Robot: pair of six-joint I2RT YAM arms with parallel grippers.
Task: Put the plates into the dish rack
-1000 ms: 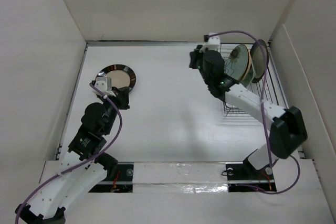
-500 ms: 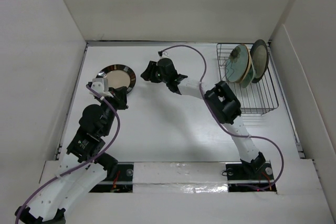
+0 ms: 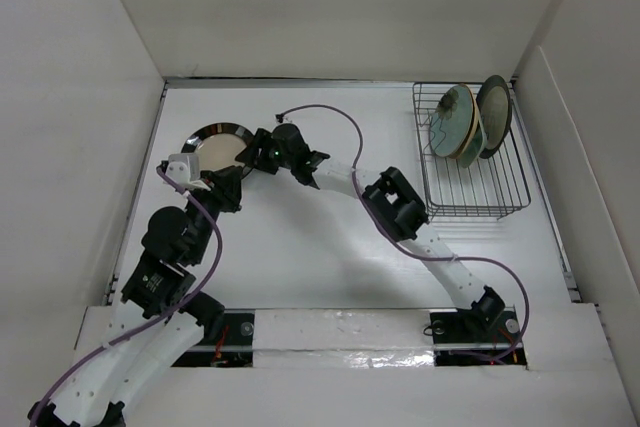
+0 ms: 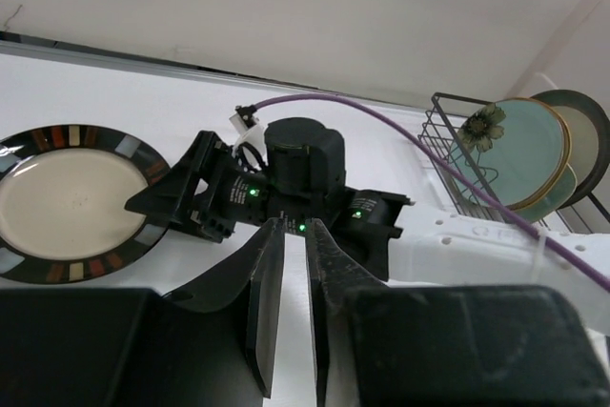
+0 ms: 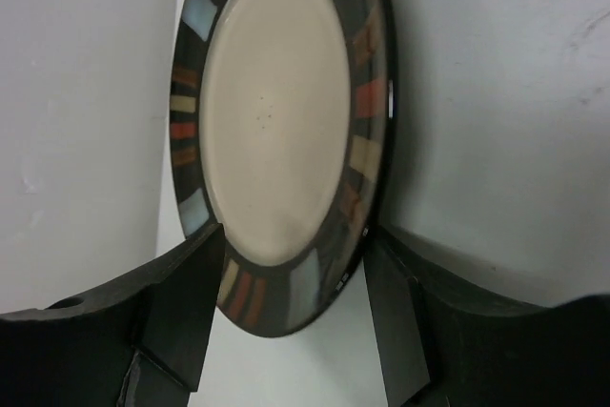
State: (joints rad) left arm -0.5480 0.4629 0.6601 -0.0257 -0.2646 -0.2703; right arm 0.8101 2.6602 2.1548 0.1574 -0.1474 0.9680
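I have my right gripper (image 5: 286,269) spread open, straddling the rim of the striped plate (image 5: 276,111) lying flat near the far-left corner, with my left gripper (image 4: 294,235) pinched nearly closed, empty, beside it.

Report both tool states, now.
Left tool: shut, or nearly so, holding nothing.
Right tool: open, straddling the near edge of the striped plate.
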